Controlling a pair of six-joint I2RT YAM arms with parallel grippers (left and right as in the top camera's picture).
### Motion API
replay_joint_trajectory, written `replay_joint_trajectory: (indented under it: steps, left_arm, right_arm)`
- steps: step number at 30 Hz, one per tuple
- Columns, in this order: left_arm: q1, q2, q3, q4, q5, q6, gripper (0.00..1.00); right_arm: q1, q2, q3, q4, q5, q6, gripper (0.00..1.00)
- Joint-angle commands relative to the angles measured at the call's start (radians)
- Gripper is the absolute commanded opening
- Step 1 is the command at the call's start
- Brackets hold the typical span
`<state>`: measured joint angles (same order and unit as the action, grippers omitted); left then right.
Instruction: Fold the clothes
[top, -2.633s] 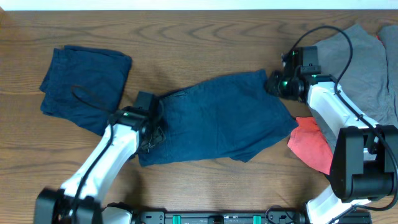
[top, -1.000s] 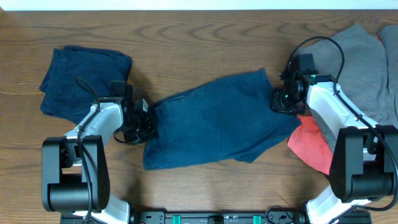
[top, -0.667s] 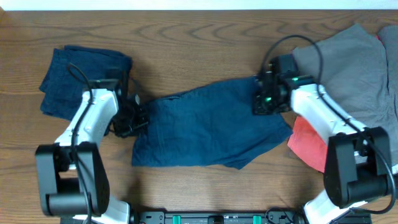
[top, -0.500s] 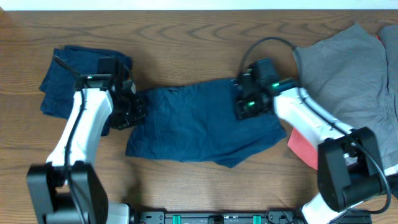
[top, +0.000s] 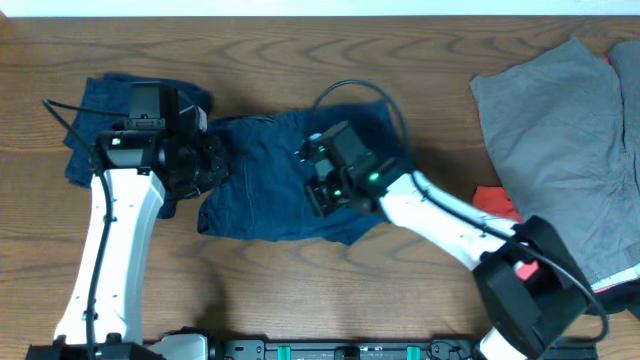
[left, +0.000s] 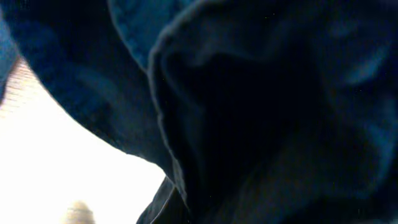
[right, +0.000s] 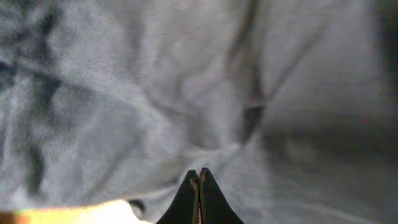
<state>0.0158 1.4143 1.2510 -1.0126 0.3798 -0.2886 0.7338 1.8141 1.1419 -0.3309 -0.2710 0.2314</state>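
Note:
A dark blue garment (top: 258, 185) lies bunched mid-table, its right part reaching out to the right of my right gripper. My left gripper (top: 210, 168) is shut on its left edge, next to a folded dark blue garment (top: 100, 130). The left wrist view is filled with blue cloth (left: 280, 93), and the fingers there are hidden. My right gripper (top: 316, 190) sits over the middle of the garment, shut. In the right wrist view its fingertips (right: 199, 177) are pressed together against pale, washed-out cloth (right: 155, 93).
A large grey garment (top: 570, 120) is spread at the right edge. A red cloth (top: 495, 200) lies beside it, near the right arm's base. The right arm's black cable (top: 350, 95) loops above the blue garment.
The right gripper travelled left with the blue garment. It moved from near the grey garment to the middle of the blue one. The left one moved up.

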Motion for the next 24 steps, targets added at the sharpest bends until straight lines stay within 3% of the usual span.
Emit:
replay_joint_trajectory:
  steps: [1, 4, 8, 11, 16, 24]
  left_arm:
    - [0.001, -0.022, 0.032, 0.003, 0.036, -0.013, 0.06]
    - [0.001, -0.022, 0.032, 0.003, 0.035, -0.013, 0.06]
    - [0.001, -0.022, 0.032, -0.001, 0.035, -0.013, 0.06]
    - [0.001, -0.022, 0.032, 0.004, 0.035, -0.037, 0.06]
    - [0.001, -0.022, 0.032, 0.048, 0.036, -0.125, 0.06]
    - [-0.002, -0.019, 0.029, 0.161, 0.036, -0.279, 0.07]
  right_arm:
    - [0.042, 0.068, -0.008, 0.029, 0.163, 0.072, 0.01]
    - [0.053, 0.12, -0.008, 0.056, 0.273, 0.148, 0.02]
    - [0.048, 0.188, -0.008, 0.109, 0.258, 0.188, 0.01]
    - [0.049, 0.229, -0.008, 0.15, 0.18, 0.186, 0.01]
    - [0.099, 0.266, -0.008, 0.233, -0.116, 0.161, 0.01]
    - [0.235, 0.27, -0.008, 0.31, -0.092, 0.174, 0.01]
